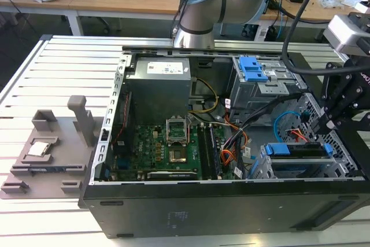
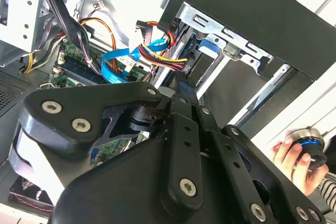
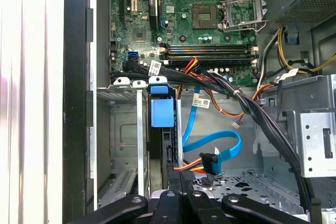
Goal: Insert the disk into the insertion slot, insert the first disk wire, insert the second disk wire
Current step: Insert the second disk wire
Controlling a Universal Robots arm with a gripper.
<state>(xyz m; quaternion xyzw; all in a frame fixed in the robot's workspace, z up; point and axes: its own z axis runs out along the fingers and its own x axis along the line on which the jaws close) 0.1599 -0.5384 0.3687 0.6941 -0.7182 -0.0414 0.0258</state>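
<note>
Slatted table (image 1: 58, 62): one disk (image 1: 280, 149) seated in one insertion slot (image 1: 289, 170); one pincer (image 1: 319, 126) pressed together.

An open black computer case (image 1: 202, 212) lies on the slatted white tabletop (image 1: 52, 73). Inside it sit a green motherboard (image 1: 167, 148), a grey power supply (image 1: 159, 85) and a tall grey cage with a blue latch (image 1: 260, 79). A grey fixture (image 1: 49, 154) rests near the tabletop's edge at the exterior view's left.

Disk (image 1: 300, 152) w/in insertion slot (image 1: 265, 167).
</note>
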